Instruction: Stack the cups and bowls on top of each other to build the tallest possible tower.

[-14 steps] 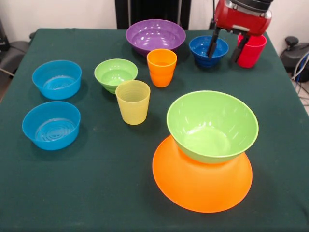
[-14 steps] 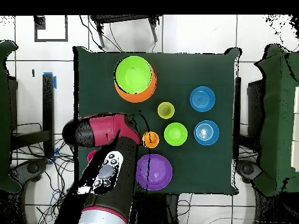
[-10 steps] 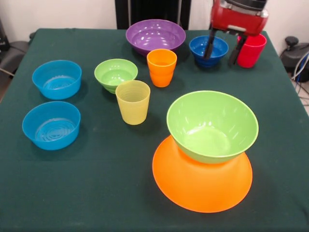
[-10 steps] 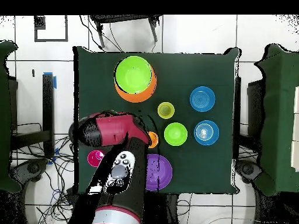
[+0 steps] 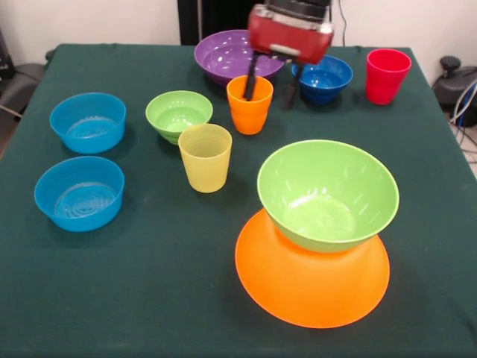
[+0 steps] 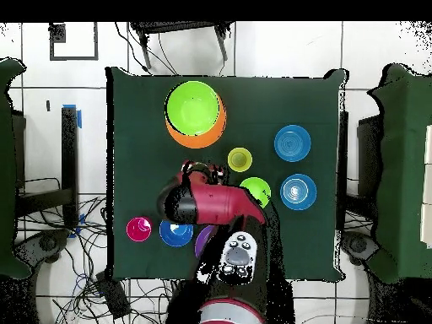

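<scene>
A: Item one, the tower so far?
B: Large green bowl (image 5: pixel 328 195) seated upright on the upturned huge orange bowl (image 5: pixel 312 276), at the near right of the green table (image 5: pixel 149 298) in the front view.

A: Gripper?
B: Gripper (image 5: pixel 273 78) fingers spread apart, holding nothing. One finger (image 5: pixel 251 77) hangs at the orange cup's (image 5: pixel 250 105) mouth; the other stands between that cup and the small dark blue bowl (image 5: pixel 323 79).

A: Remaining cups?
B: Translucent yellow cup (image 5: pixel 205 157), upright, just in front of the small green bowl (image 5: pixel 178 115). Red cup (image 5: pixel 387 76), upright, far right corner.

A: Remaining bowls?
B: Large purple bowl (image 5: pixel 229 55) behind the orange cup, partly covered by the red arm (image 6: pixel 218 207). Two light blue bowls, one (image 5: pixel 88 122) behind the other (image 5: pixel 79 193), at the left.
</scene>
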Robot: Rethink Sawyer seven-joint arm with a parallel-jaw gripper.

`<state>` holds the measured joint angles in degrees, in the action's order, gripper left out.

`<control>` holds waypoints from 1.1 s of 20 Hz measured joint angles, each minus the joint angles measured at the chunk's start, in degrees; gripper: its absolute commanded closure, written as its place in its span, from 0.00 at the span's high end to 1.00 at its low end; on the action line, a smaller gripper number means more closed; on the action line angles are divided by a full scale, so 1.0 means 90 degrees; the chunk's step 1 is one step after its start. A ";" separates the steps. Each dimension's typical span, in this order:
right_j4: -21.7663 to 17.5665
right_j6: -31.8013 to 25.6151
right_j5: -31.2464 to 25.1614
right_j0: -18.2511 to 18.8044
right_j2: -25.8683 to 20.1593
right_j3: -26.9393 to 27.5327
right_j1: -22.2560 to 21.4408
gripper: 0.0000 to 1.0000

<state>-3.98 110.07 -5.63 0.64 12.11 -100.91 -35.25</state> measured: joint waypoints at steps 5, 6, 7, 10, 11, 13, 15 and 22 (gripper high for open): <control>0.0003 0.0000 0.0276 0.0168 0.0003 -0.0557 0.0159 1.00; 0.0003 0.0000 0.0276 0.0168 0.0001 -0.0591 0.0170 1.00; 0.0004 0.0000 0.0276 0.0162 0.0000 -0.0759 0.0215 1.00; 0.0005 0.0000 0.0277 0.0156 0.0000 -0.0959 0.0257 1.00; 0.0005 0.0000 0.0277 0.0155 -0.0001 -0.1035 0.0266 1.00; 0.0007 0.0000 0.0277 0.0155 -0.0001 -0.1156 0.0262 1.00; 0.0007 0.0000 0.0273 0.0155 -0.0004 -0.1245 0.0249 1.00; 0.0008 0.0000 0.0134 0.0213 -0.0005 -0.1427 0.0172 1.00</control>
<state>-3.91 110.07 -4.43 2.55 12.07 -113.76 -33.70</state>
